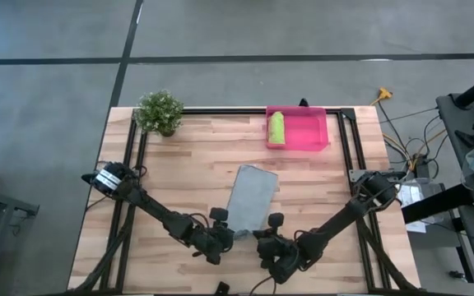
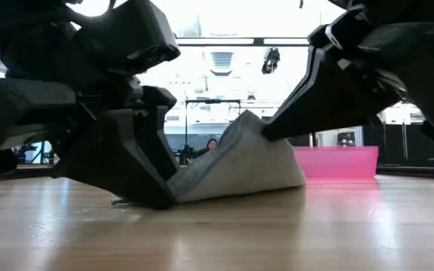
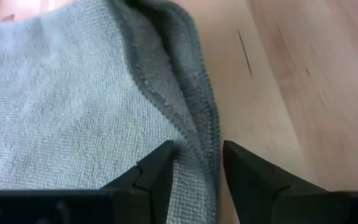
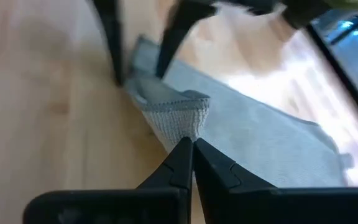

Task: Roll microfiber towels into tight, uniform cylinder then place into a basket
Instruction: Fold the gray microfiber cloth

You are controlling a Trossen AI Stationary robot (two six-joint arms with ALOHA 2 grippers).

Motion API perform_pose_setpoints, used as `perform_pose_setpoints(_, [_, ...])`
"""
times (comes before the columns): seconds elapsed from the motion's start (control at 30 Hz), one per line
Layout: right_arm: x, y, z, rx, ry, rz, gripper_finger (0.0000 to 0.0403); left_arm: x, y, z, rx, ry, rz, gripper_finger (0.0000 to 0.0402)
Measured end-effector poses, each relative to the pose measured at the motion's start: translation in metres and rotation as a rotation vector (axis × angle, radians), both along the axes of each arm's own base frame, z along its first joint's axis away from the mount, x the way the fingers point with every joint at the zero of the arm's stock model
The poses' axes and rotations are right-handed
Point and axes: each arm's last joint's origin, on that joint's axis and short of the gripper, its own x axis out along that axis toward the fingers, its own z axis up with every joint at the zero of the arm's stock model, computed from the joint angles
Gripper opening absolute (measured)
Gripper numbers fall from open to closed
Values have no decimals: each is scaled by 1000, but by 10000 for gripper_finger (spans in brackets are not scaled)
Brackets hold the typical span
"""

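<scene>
Grey towel (image 1: pixel 252 197): mid-table, its near end lifted.
Right gripper (image 4: pixel 192 147): pinched tight on that end's corner.
Left gripper (image 3: pixel 196 163): fingers apart, straddling towel's hem.
Green towel (image 1: pixel 276 127): rolled, inside pink basket (image 1: pixel 311 131).

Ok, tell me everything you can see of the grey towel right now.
The grey towel is a soft microfiber cloth with a stitched hem, folded into a narrow strip lying at a slant mid-table, short of the pink basket. Its near end is lifted off the wood: the right gripper is shut on a bunched corner, while the left gripper straddles the folded hem, fingers apart. The far end rests flat. No roll has formed yet.
</scene>
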Motion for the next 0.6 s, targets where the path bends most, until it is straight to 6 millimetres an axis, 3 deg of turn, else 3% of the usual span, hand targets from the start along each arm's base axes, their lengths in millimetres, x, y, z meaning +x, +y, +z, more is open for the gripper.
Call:
perform_pose_setpoints(0.23, [-6,1,4,2,-54,-61,9,6,-2,-13,43,-24,43,126])
perform_pose_setpoints(0.6, [-10,-2,5,54,-68,-125,9,7,0,-14,77,-73,91,123])
